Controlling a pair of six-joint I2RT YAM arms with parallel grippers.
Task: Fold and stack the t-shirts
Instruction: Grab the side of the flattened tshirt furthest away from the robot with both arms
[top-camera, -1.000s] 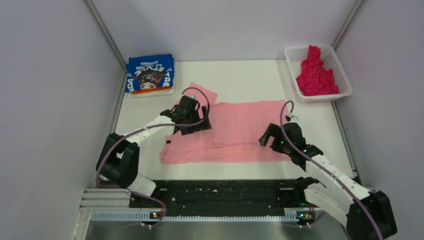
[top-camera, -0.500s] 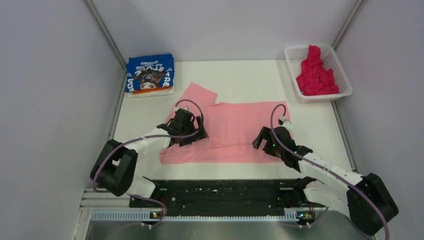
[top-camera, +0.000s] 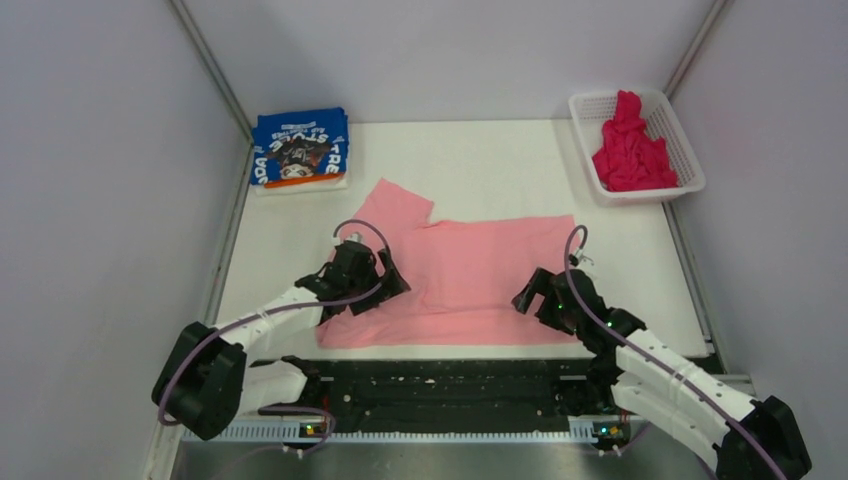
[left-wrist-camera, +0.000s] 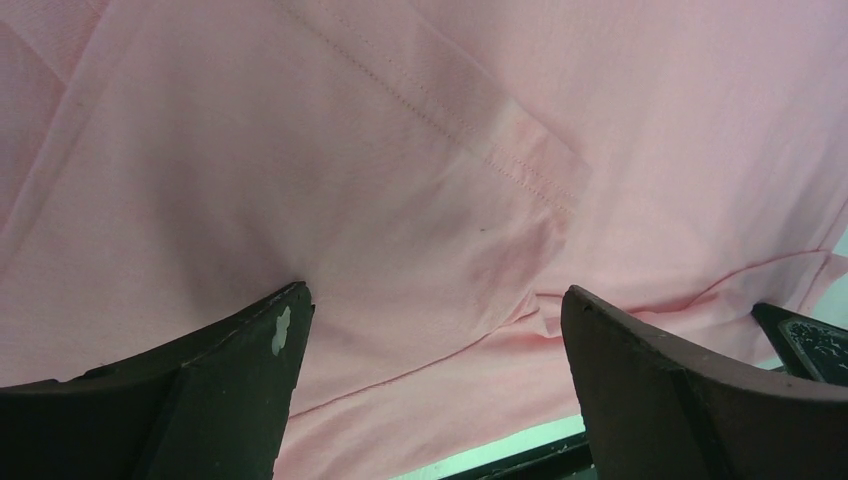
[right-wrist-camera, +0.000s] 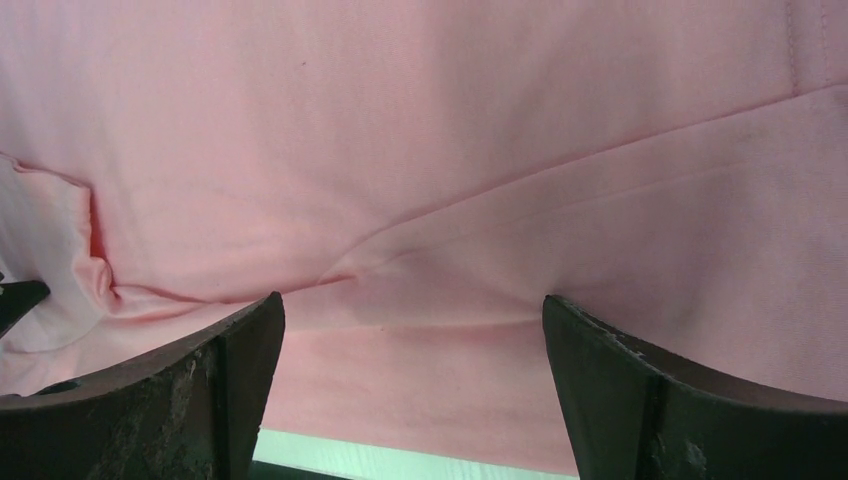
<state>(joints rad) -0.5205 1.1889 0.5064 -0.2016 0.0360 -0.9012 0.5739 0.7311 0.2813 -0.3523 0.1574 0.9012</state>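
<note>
Over the pink t-shirt (top-camera: 480, 262), left gripper (top-camera: 372, 285) and right gripper (top-camera: 540, 295) retreated.

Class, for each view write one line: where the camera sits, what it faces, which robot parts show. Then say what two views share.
Top external: above and behind the robot, looking down on the table; both arms, left gripper and right gripper show.
Left wrist: on that wrist, close over the pink t-shirt; own open fingers show.
Right wrist: likewise, own fingers.
Shared: both wrist views show that shirt.
</note>
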